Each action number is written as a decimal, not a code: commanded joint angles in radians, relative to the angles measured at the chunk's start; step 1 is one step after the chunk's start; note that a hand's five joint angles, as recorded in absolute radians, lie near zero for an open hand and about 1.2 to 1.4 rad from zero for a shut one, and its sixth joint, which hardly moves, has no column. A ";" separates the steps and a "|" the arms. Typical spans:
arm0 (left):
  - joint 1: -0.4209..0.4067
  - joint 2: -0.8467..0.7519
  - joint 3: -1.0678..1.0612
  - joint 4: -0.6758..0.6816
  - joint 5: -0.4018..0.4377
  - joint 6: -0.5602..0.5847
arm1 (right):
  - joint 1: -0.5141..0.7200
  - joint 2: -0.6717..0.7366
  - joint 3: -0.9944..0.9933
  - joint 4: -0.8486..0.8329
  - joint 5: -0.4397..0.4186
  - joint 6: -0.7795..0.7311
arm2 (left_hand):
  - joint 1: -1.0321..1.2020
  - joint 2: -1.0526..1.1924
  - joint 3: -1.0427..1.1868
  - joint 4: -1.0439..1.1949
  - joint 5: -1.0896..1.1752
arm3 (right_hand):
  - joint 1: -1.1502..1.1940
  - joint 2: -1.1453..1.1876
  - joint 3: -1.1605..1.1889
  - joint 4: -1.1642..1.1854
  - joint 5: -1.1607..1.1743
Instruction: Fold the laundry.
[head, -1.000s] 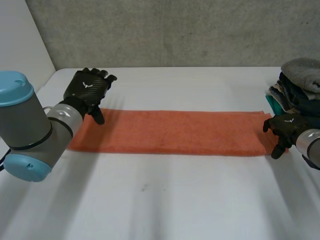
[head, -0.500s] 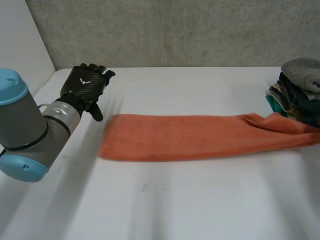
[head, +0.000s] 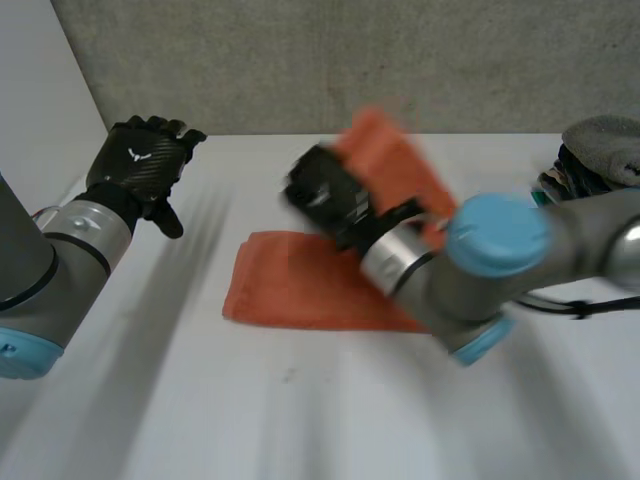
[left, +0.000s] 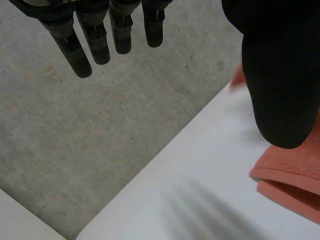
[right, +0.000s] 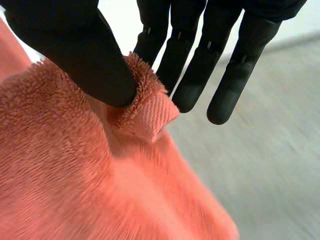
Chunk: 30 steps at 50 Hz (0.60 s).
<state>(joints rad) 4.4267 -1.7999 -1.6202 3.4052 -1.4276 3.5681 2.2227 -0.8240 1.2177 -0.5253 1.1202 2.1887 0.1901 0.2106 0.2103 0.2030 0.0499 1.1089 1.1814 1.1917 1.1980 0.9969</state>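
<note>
right hand (head: 325, 195) pinching orange towel (head: 285, 288) corner, thumb against fingers (right: 237, 75).
corner held up above the rest, which lies flat on tabletop (head: 300, 420); left hand (head: 140, 165) fingers released, clear of cloth.

The right hand (right: 75, 50) pinches the orange towel (right: 75, 165) by a corner, thumb against fingers (right: 227, 95); the cloth spreads from the thumb's six o'clock.

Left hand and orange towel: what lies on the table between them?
Nothing. In the head view, the stretch of white table between the left hand and the orange towel is bare.
</note>
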 joint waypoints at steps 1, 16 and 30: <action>-0.004 -0.004 -0.026 0.003 0.001 0.001 | 0.112 0.193 -0.104 0.053 -0.030 -0.003 | -0.016 -0.036 -0.036 -0.028 -0.050 | 0.287 0.215 0.205 0.198 0.225; -0.073 -0.049 0.048 0.029 0.001 0.000 | 0.043 -0.104 0.072 0.207 0.420 0.310 | -0.016 -0.036 -0.036 -0.028 -0.050 | -0.934 -1.007 -1.017 -1.023 -0.997; -0.141 -0.107 0.062 0.031 -0.001 0.001 | -0.225 -0.118 0.276 0.363 0.477 0.418 | -0.016 -0.036 -0.036 -0.028 -0.050 | 0.286 0.214 0.203 0.197 0.224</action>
<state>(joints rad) 4.3006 -1.8895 -1.5566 3.4368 -1.4285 3.5684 2.0969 -0.9513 1.4300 -0.0871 1.5676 2.6158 0.1901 0.2106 0.2103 0.2030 0.0499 0.4667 0.4513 0.4489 0.4480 0.2813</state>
